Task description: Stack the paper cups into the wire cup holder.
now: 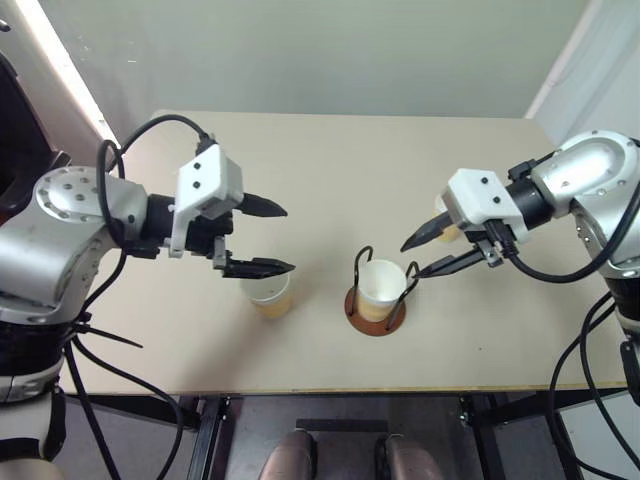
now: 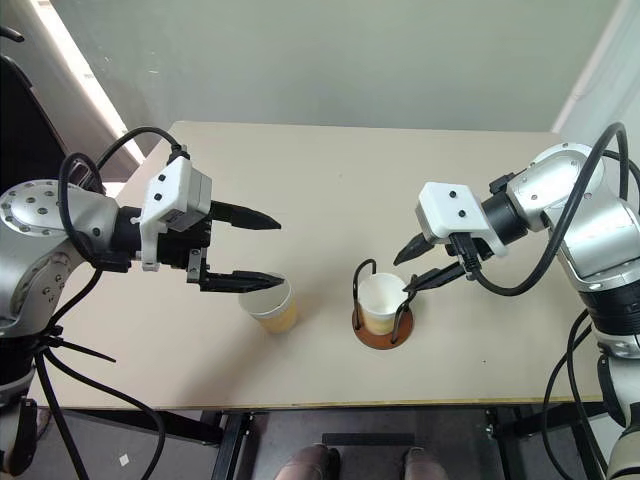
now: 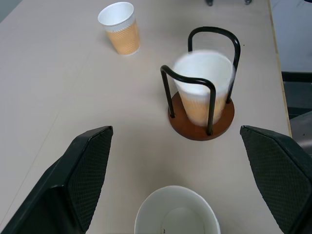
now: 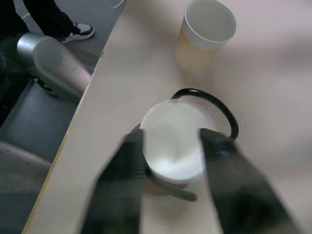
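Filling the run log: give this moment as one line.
cup in wire cup holder | right gripper open | left gripper open

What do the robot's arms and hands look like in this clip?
Both arms have silver-grey metal shells with screw-dotted round joints and loose black cables. Each wrist carries a white boxy housing. The left hand and right hand each have two black pointed fingers with textured inner pads.

We see the wire cup holder [image 1: 376,300] near the front middle of the table [image 1: 330,170], with one paper cup [image 1: 382,289] standing in it between the two loops. To its left a second cup [image 1: 268,296] stands on the table, under the left gripper [image 1: 272,237]. A third cup [image 3: 120,27] stands right of the holder, behind the right gripper [image 1: 413,257].
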